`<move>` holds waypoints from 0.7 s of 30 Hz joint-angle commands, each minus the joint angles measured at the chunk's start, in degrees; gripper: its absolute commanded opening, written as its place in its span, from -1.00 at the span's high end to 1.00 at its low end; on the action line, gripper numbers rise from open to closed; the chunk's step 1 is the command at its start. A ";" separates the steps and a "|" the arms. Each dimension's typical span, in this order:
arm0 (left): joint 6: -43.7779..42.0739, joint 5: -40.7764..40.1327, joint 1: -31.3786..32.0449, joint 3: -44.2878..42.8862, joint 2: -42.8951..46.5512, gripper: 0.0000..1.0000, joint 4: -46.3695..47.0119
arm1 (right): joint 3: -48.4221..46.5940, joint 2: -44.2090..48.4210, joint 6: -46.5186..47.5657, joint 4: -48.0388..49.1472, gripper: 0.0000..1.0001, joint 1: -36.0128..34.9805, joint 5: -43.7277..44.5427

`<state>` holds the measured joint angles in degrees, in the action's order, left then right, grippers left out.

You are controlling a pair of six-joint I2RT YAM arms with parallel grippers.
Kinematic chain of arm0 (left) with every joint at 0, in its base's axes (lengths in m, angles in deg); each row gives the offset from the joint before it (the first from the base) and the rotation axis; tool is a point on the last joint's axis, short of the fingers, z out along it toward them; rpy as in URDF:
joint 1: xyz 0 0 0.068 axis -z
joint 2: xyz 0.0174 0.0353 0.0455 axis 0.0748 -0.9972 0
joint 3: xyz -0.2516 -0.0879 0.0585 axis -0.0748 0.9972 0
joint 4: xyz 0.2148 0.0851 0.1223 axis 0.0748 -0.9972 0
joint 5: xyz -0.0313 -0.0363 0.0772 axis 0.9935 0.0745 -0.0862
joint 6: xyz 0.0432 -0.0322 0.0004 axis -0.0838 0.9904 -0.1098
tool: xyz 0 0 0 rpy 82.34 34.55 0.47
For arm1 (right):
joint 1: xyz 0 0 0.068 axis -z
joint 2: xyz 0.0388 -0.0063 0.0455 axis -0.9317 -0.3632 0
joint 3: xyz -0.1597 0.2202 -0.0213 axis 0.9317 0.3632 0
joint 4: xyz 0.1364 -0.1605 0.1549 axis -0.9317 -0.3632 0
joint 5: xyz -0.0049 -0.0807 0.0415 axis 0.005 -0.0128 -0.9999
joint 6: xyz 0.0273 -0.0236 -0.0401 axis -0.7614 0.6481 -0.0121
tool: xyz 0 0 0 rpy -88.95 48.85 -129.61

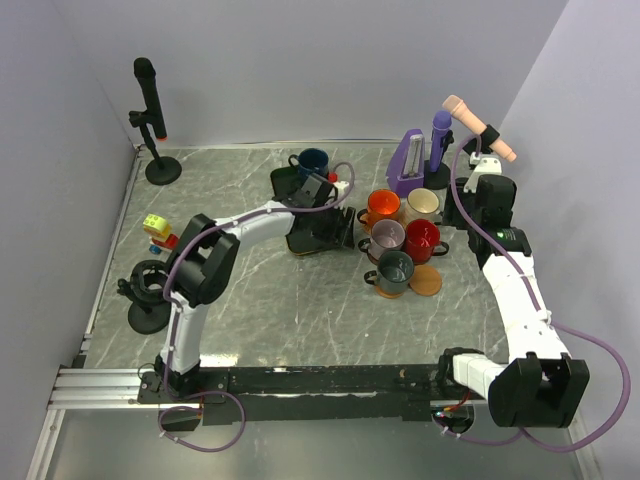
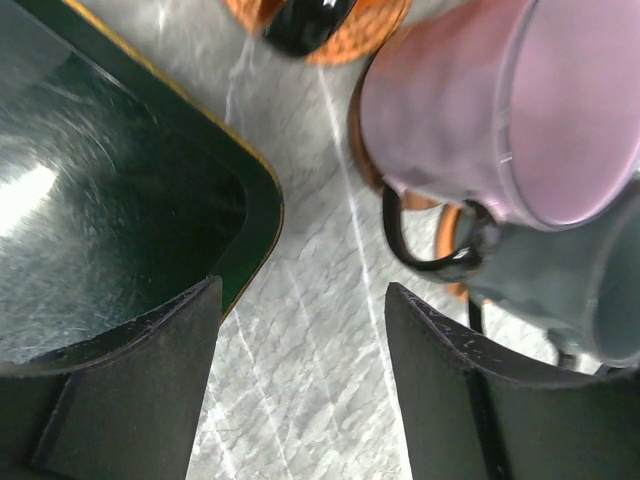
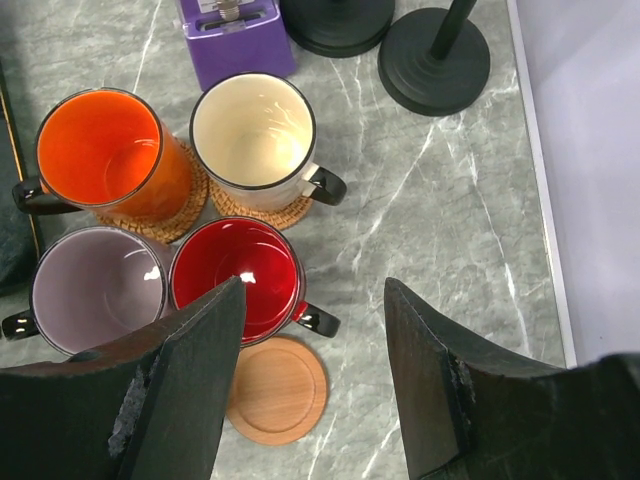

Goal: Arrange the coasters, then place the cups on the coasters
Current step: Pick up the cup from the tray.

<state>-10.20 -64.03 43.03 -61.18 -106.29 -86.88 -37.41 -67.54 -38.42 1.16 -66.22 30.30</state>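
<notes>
A: Cups, and the reason for the layout?

B: Five packed in a tight block right of centre. Orange cup (image 3: 98, 150) and cream cup (image 3: 252, 130) at the back, mauve cup (image 2: 470, 110) and red cup (image 3: 237, 275) in the middle, grey-green cup (image 2: 590, 290) nearest. Woven coasters (image 3: 180, 222) showing under orange and cream, and coaster edges peeking out under mauve and grey-green. Probably grouped this closely to form a neat set.

A: Anything unfilled?

B: One bare coaster (image 3: 277, 390) just beside red, likely meant for the last cup. Navy cup (image 1: 312, 162) well apart at the back, by the far end of the tray (image 2: 130, 180) (on it or just behind it, hard to tell).

A: End effectors?

B: Left end effector (image 2: 300, 300) low over bare table (image 2: 320, 390), between the tray corner and mauve. Fingers parted fairly wide, gripping nothing. Right end effector (image 3: 315, 295) hanging to the right of cream and red, fingers also well apart, also empty.

A: In the way?

B: Little room around the free coaster. Red's handle pointing right, past it, grey-green close on one side, the right end effector farther back and to the right. Left arm stretched across the tray, between navy and the block. Behind the cluster, a purple box (image 3: 235, 40) and two round stand bases (image 3: 435, 50), near cream but not touching.
</notes>
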 commanded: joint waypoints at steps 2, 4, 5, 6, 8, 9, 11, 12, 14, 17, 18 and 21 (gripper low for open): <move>-1.07 -2.31 0.63 -2.03 0.87 -0.36 -0.08 | -0.05 0.86 -1.12 0.29 -0.29 -0.37 -0.42; -0.72 -5.12 0.46 -1.15 2.97 -0.40 0.36 | 0.13 1.21 -1.21 0.03 -0.28 -0.37 -0.16; -0.72 -6.62 0.37 -0.79 3.85 -0.42 0.53 | 0.21 1.39 -1.12 0.03 -0.28 -0.46 -0.07; -0.63 -7.94 0.20 -0.62 4.82 -0.43 0.54 | 0.39 1.57 -1.21 0.03 -0.28 -0.46 0.19; 0.42 -10.58 -1.12 -0.35 6.84 -0.46 0.45 | 0.48 2.18 -1.38 0.03 -0.28 -0.37 0.46; 1.38 -11.02 -2.34 -0.26 7.63 -0.47 0.97 | 0.57 2.36 -1.38 0.03 -0.28 -0.37 0.64; 3.40 -11.55 -4.89 -0.61 8.52 -0.49 1.76 | 0.74 2.62 -1.38 0.11 -0.28 -0.46 0.81; 4.28 -11.55 -6.47 -1.22 8.43 -0.51 2.20 | 0.83 2.62 -1.38 0.20 -0.28 -0.37 0.81; 5.43 -11.38 -8.85 -3.42 7.47 -0.54 2.38 | 0.83 2.53 -1.47 0.20 -0.28 -0.37 0.90; 6.13 -11.82 -11.58 -9.56 4.40 -0.56 1.51 | 0.92 2.45 -1.65 0.11 -0.28 -0.37 0.72; 6.40 -11.73 -12.89 -11.67 3.00 -0.57 1.33 | 0.92 2.36 -1.73 0.11 -0.28 -0.37 0.64; 6.58 -11.38 -14.92 -17.21 -1.40 -0.59 1.85 | 1.01 2.36 -2.00 0.03 -0.28 -0.37 0.37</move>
<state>-5.15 -74.76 29.74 -71.49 -103.50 -86.77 -37.04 -66.43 -39.63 0.90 -66.22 30.45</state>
